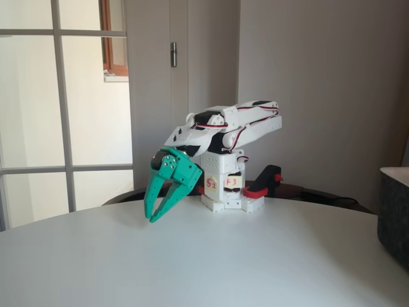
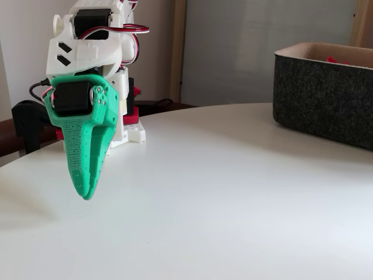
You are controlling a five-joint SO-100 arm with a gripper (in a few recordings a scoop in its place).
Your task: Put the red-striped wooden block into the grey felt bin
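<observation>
Arm: white, folded low over its base at the far side of the round white table [image 1: 211, 262], green gripper [image 1: 153, 216] drooping toward the tabletop, tips hanging just above it.
Pincer: in one fixed view the two green fingers stand a little apart, narrowing toward the tips, with nothing between them; in the other the gripper [image 2: 87, 194] is seen edge-on, so the gap cannot be read there.
Bin: the grey felt bin [image 2: 326, 99] sits at the right of the table, well apart from the arm; its dark corner with the pale rim also shows at the right edge [image 1: 395, 214].
Block: I can't spot the red-striped wooden block on the open tabletop. Something red peeks over the bin's near rim, too small to name.
Progress: hard to call. The hand is empty and parked, which fits either a start or a finish; whether the block lies in the bin cannot be told.
</observation>
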